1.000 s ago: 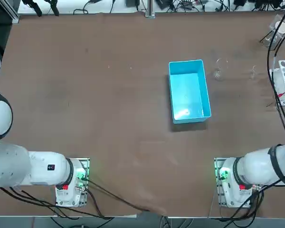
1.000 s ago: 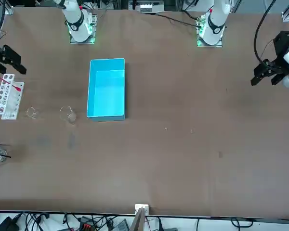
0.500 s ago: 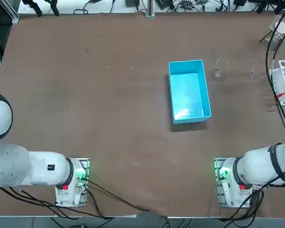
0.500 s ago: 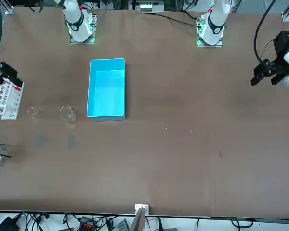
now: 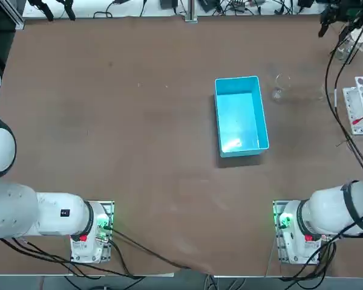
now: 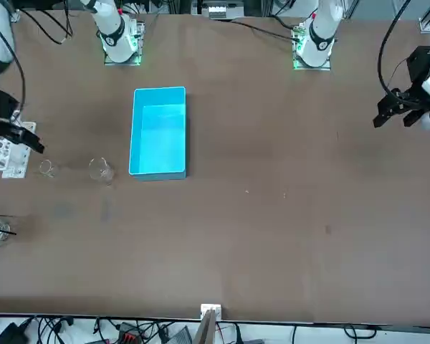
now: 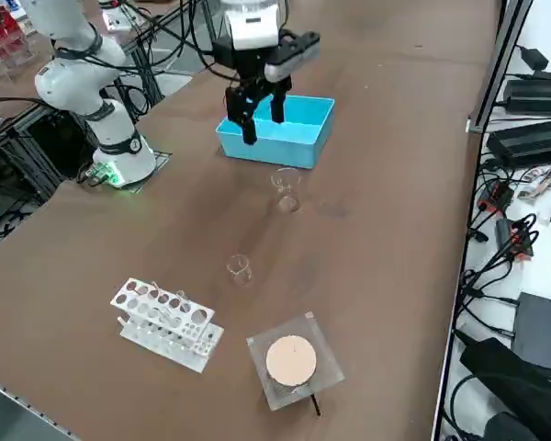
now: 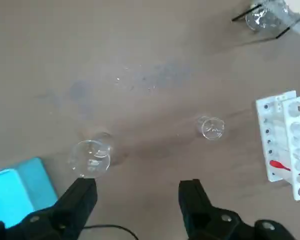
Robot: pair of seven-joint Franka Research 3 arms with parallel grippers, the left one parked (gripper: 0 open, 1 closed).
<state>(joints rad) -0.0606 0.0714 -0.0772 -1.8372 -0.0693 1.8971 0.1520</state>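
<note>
Brown table (image 7: 386, 184) carries: light-blue rectangular plastic bin (image 7: 274, 150), large clear glass beaker (image 7: 286, 189) near it, small clear glass beaker (image 7: 240, 268), white plastic tube rack (image 7: 165, 322), square wire gauze on a black-legged stand.

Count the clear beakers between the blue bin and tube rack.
2: larger beaker beside the blue bin, smaller beaker nearer the tube rack; right gripper open, raised near them.

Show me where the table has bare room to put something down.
The table is bare on the whole left of the bin, and between bin and arm bases. Crowded: right of the bin stand a big beaker, a small beaker and a rack, the open right gripper above the beakers.
</note>
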